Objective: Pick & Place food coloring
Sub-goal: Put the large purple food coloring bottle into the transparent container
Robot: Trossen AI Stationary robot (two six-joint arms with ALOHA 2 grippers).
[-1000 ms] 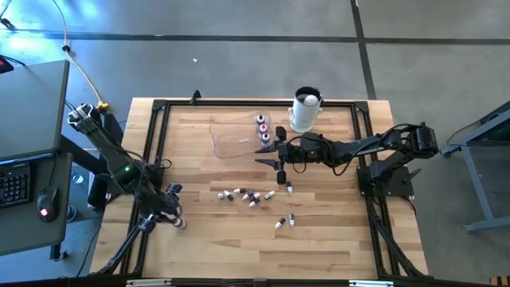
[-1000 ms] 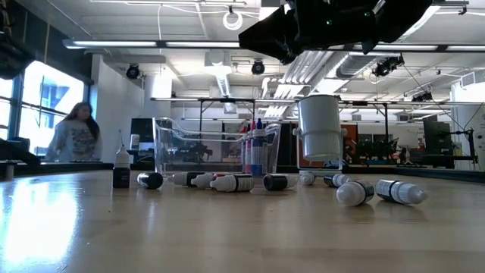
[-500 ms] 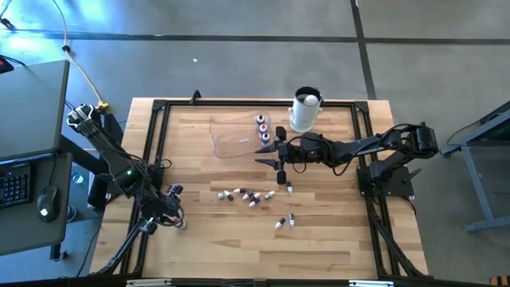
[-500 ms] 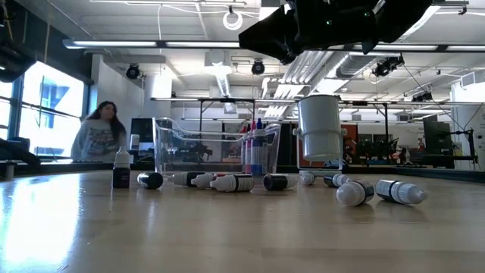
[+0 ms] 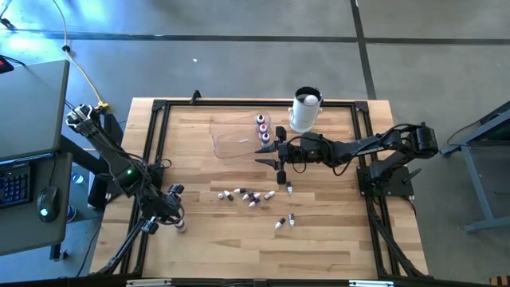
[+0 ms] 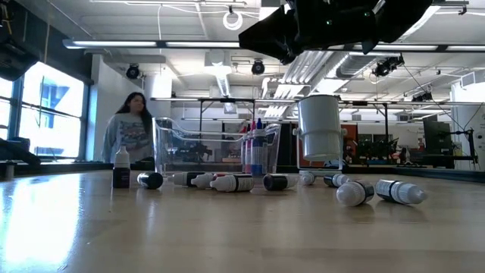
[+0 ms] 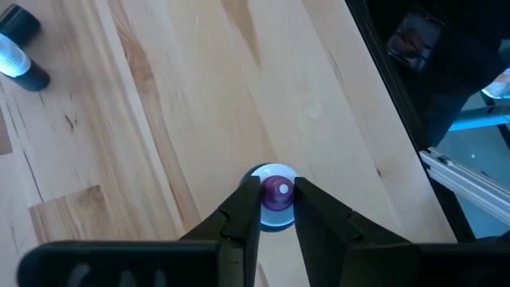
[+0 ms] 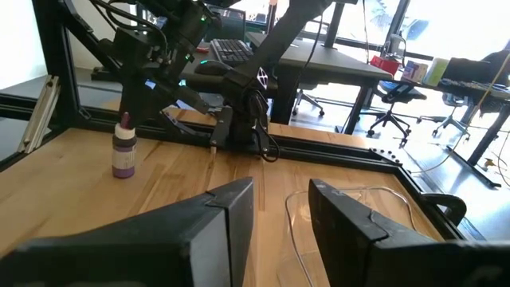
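Observation:
Near the table's near-left corner, my left gripper [image 5: 176, 221] slants down over a small food coloring bottle [image 5: 181, 228]. The left wrist view shows that bottle [image 7: 277, 190] from above: purple cap, whitish body, standing on the wood. More food coloring bottles [image 5: 249, 196] lie loose mid-table, one of them upright [image 6: 121, 168], and two lie nearer [image 5: 284, 222]. My right gripper [image 5: 279, 163] hangs level above the table's middle. Its fingers are open [image 8: 279, 211] with nothing between them. My left gripper has the bottle's purple cap [image 7: 267, 199] pinched between its two fingertips [image 7: 241, 214], one on each side. The fingers slant down from the table's left side. The bottle stands upright with its base on the table.
A clear container [image 5: 235, 137] at the far middle holds upright bottles [image 5: 261, 127]. A large white cylinder [image 5: 305, 110] stands beside it. A black frame rail [image 5: 151, 159] runs along the table's left edge, close to my left arm. A person [image 6: 132, 136] is in the room beyond.
Both arms have stayed where they were, and no bottle has moved. In the low view the person beyond the table has walked toward the picture's right.

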